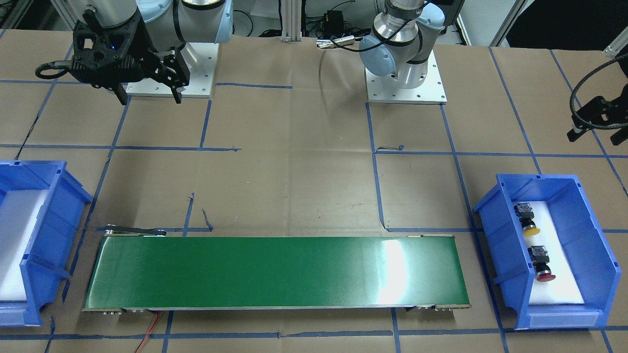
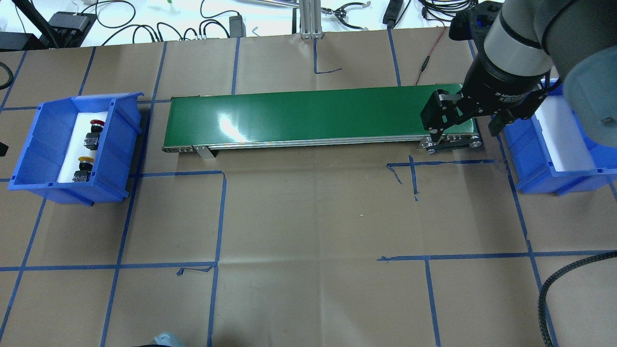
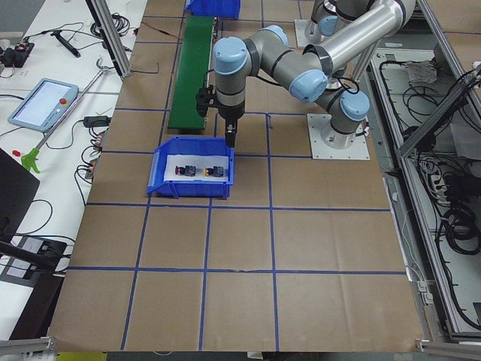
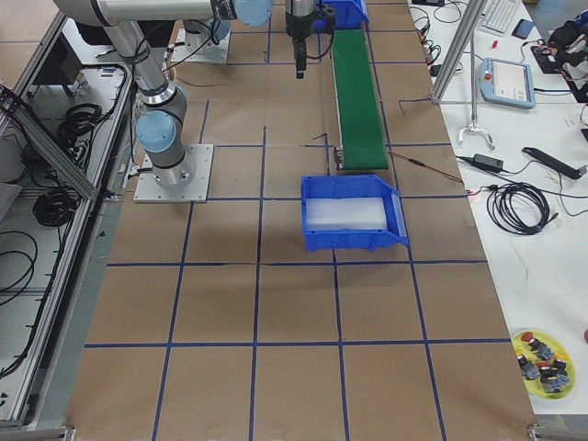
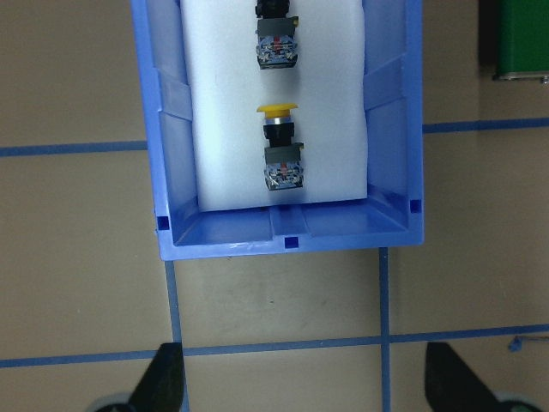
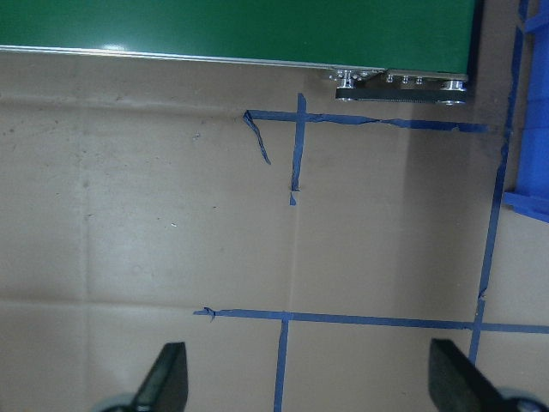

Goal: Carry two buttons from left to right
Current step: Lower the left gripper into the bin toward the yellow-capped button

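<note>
The yellow button (image 1: 527, 220) and the red button (image 1: 542, 267) lie on white foam in the blue left bin (image 1: 505, 230). They also show in the overhead view, yellow (image 2: 84, 166) and red (image 2: 95, 127). In the left wrist view the yellow button (image 5: 279, 142) is in full sight, and only the rear block of the other button (image 5: 276, 41) shows. My left gripper (image 5: 307, 386) is open and empty, hovering above the table just on the robot's side of that bin. My right gripper (image 2: 463, 132) is open and empty, above the table near the conveyor's right end.
A green conveyor belt (image 2: 313, 113) runs between the bins. The blue right bin (image 2: 530, 159) holds only white foam. Blue tape lines cross the brown paper table. Cables and tools lie beyond the far edge (image 2: 217, 24).
</note>
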You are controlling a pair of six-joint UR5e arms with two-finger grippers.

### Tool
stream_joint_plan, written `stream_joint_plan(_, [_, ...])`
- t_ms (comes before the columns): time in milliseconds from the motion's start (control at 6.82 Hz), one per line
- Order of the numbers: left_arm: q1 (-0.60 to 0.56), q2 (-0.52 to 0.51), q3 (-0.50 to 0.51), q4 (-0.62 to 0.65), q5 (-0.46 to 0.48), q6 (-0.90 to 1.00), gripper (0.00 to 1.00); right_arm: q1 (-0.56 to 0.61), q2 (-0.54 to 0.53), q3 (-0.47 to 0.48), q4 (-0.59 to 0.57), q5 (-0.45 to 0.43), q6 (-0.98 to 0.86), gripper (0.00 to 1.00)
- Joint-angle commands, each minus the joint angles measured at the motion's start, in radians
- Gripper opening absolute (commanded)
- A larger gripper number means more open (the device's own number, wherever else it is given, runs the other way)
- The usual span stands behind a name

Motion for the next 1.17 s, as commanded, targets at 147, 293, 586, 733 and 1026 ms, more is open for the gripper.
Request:
stream_joint_plan(147, [-0.019, -0.053, -0.104, 0.198, -0.038, -0.050, 0.99, 0.000, 0.000, 0.000, 0.000, 0.000, 0.000, 1.00])
stream_joint_plan(293, [-0.038, -0.077, -0.116, 0.238, -0.038, -0.050, 0.99, 0.000, 0.000, 0.000, 0.000, 0.000, 0.000, 1.00])
stream_joint_plan(586, [-0.046, -0.134, -0.162, 0.360, -0.032, -0.050, 0.99, 0.000, 0.000, 0.000, 0.000, 0.000, 0.001, 1.00])
stream_joint_plan(733, [-0.047, -0.159, -0.191, 0.420, -0.030, -0.083, 0.99, 0.001, 0.000, 0.000, 0.000, 0.001, 0.001, 1.00])
stream_joint_plan(1026, [-0.052, -0.212, -0.213, 0.485, -0.032, -0.087, 0.99, 0.001, 0.001, 0.000, 0.000, 0.001, 0.001, 1.00])
